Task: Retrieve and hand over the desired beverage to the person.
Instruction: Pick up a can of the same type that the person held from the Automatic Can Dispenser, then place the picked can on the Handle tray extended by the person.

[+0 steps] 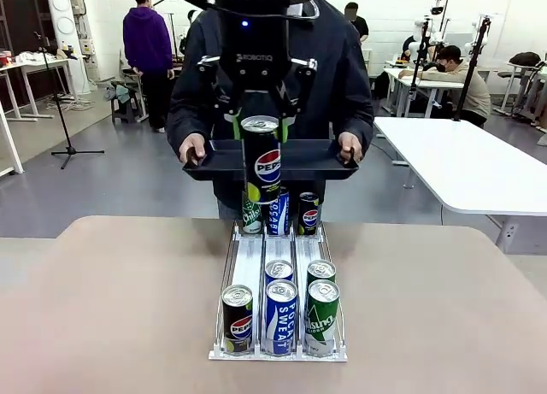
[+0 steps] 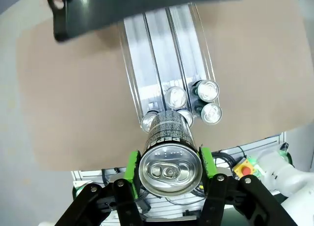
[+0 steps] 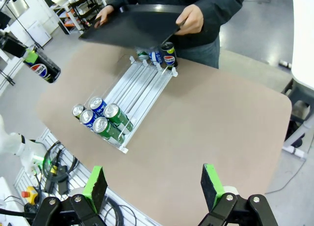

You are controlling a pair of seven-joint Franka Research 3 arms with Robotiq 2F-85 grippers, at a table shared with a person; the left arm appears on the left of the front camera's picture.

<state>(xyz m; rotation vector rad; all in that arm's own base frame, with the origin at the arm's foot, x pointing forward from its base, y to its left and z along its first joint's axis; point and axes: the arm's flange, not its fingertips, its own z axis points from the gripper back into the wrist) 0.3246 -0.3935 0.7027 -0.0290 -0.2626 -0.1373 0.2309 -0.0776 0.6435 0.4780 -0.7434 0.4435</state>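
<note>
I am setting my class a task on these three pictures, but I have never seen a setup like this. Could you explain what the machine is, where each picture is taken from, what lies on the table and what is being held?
It is a robot with two arms, each ending in a two-finger pincer. The front picture looks across the table at a person, who holds a black tray in both hands. The other two pictures come from cameras on the arms' wrists, looking along the fingers. On the table lies a three-lane rack with drink cans at both of its ends. The left pincer grips a black Pepsi can, lifted high over the table. The right pincer is open and holds nothing.
</note>
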